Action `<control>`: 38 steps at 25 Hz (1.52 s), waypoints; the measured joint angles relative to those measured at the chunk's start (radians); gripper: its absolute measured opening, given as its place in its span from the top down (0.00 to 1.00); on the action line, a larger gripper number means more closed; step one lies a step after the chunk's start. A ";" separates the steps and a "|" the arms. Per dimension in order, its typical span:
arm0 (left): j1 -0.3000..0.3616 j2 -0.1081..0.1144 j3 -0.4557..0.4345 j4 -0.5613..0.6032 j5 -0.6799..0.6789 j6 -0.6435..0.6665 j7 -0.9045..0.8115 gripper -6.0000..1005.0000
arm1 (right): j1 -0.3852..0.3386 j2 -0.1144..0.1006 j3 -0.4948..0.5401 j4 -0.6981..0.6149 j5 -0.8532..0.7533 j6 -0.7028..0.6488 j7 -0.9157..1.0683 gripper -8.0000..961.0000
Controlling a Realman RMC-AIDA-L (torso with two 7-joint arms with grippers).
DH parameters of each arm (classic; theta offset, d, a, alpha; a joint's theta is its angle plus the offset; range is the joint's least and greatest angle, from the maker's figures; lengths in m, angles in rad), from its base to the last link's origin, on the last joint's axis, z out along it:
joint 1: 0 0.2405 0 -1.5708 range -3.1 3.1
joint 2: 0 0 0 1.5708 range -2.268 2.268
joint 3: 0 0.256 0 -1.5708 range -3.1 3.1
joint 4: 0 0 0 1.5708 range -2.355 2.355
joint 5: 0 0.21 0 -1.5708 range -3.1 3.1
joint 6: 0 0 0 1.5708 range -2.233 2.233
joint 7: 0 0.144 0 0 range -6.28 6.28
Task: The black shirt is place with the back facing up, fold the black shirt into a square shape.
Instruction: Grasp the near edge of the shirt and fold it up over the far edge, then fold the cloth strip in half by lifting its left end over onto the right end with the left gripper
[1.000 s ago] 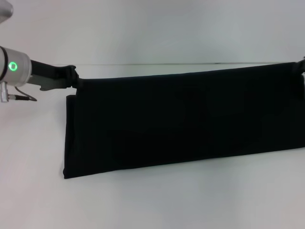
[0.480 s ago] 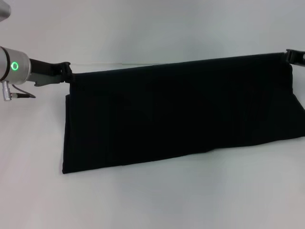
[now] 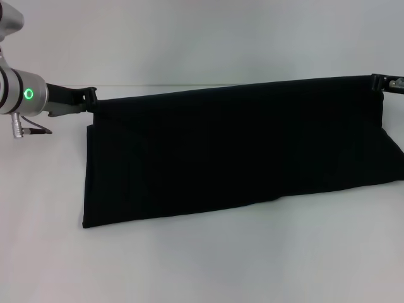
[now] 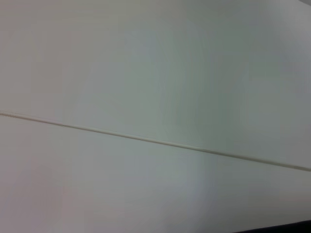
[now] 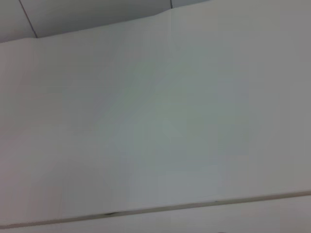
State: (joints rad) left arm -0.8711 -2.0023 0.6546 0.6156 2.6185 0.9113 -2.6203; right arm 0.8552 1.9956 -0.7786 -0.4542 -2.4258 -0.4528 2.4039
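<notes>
**Shirt stretched between both arms, mid-fold**

Head view has us holding the black shirt (image 3: 233, 151) up by its top edge like a banner. Our left tool (image 3: 90, 98) is pinching the top left corner and our right tool (image 3: 377, 82) is pinching the top right one, so the cloth stays taut and flat instead of bunching. We'd guess that's the point: a straight top edge gives a clean crease when it gets laid over.

The bottom edge trails on the white tabletop (image 3: 202, 265), left side nearer us than the right. A doubled layer shows along the left edge.

Room-wise, there's bare tabletop in front of the shirt and to its left. The right side runs off frame, so we can't judge that. Both wrist views show only pale surface.
</notes>
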 joint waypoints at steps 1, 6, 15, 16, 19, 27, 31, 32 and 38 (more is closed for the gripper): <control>0.000 -0.001 0.000 0.000 0.000 -0.002 0.000 0.99 | 0.000 0.000 0.000 0.000 0.000 0.001 0.000 0.95; -0.004 -0.006 0.019 -0.015 0.000 -0.030 0.002 0.99 | 0.001 0.000 -0.001 0.001 0.001 0.012 0.000 0.95; -0.015 -0.012 0.053 -0.050 0.000 -0.089 -0.004 0.99 | 0.001 0.000 -0.016 0.008 -0.001 0.035 -0.001 0.95; -0.015 -0.012 0.053 -0.050 0.000 -0.091 -0.004 0.99 | 0.002 0.000 -0.023 0.015 -0.001 0.043 -0.001 0.95; -0.013 -0.012 0.054 -0.050 0.000 -0.095 -0.004 0.99 | 0.010 0.000 -0.041 0.041 -0.001 0.070 -0.001 0.95; -0.015 -0.021 0.053 -0.034 -0.022 -0.072 0.012 0.99 | 0.024 -0.042 -0.094 0.035 -0.015 0.043 0.004 0.85; -0.015 -0.041 0.047 -0.002 -0.030 -0.048 0.008 0.98 | 0.023 -0.052 -0.084 0.020 -0.024 0.036 0.023 0.79; -0.012 -0.045 0.045 0.009 -0.035 -0.034 0.008 0.94 | 0.018 -0.053 -0.077 0.005 -0.023 0.024 0.027 0.77; 0.044 -0.033 0.023 0.091 -0.141 0.107 0.008 0.71 | -0.051 -0.043 -0.020 -0.132 -0.006 -0.139 0.041 0.63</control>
State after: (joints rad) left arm -0.8266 -2.0350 0.6774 0.7067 2.4771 1.0181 -2.6124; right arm 0.8041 1.9528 -0.7989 -0.5863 -2.4316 -0.5919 2.4446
